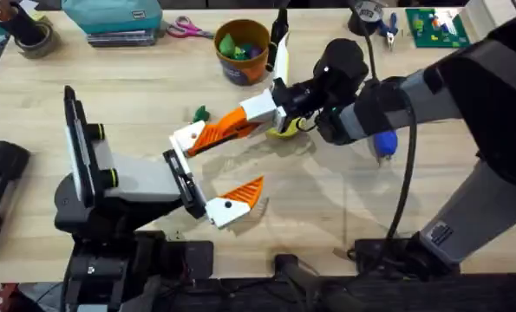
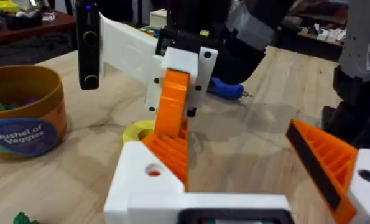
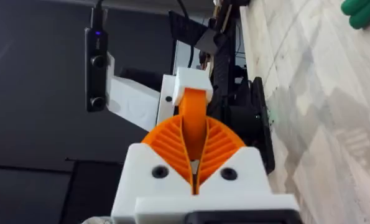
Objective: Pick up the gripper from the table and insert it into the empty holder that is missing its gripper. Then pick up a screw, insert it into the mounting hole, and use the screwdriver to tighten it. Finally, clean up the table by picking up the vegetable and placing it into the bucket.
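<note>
Pinching the orange wedge (image 1: 227,127), the right gripper (image 1: 256,117) held it against the holder (image 1: 188,139) of the spread left gripper (image 1: 214,169); screw fastening and moving the vegetable (image 1: 200,113) into the bucket (image 1: 242,50) were judged outstanding.

orange ribbed gripper (image 1: 230,126); white holder (image 1: 188,139); brown bucket (image 1: 243,65), yellow rim; blue screwdriver (image 1: 385,144); dark-green vegetable (image 1: 200,113).

A robotics lab or workshop: a pale wooden worktable (image 1: 344,217) carries 2 arms, with blue-handled pliers (image 1: 388,29) and a green circuit board (image 1: 437,26) at 1 o'clock.
</note>
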{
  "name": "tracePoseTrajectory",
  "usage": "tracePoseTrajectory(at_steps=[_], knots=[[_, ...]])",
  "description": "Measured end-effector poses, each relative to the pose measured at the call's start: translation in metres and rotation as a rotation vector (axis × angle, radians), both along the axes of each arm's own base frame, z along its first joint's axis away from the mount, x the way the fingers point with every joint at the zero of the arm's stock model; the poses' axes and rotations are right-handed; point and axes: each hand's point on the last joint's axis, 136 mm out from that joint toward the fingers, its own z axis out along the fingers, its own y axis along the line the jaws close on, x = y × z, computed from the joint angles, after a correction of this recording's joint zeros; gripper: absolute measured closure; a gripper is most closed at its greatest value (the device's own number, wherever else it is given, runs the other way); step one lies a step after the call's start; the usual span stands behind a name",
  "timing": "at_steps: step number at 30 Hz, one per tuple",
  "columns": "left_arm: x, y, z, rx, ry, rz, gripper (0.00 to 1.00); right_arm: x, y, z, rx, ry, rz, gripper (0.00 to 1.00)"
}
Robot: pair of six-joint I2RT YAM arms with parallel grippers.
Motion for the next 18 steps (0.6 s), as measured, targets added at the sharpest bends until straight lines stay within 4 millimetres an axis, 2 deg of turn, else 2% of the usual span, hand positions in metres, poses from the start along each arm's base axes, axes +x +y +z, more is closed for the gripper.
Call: tracePoseTrajectory(at_steps=[18], knots=[[0.0015,0.001,0.0,0.0,0.0,0.01,0.015,0.0029,0.007,0.0007,-0.004,0.03,-0.038,0.992]])
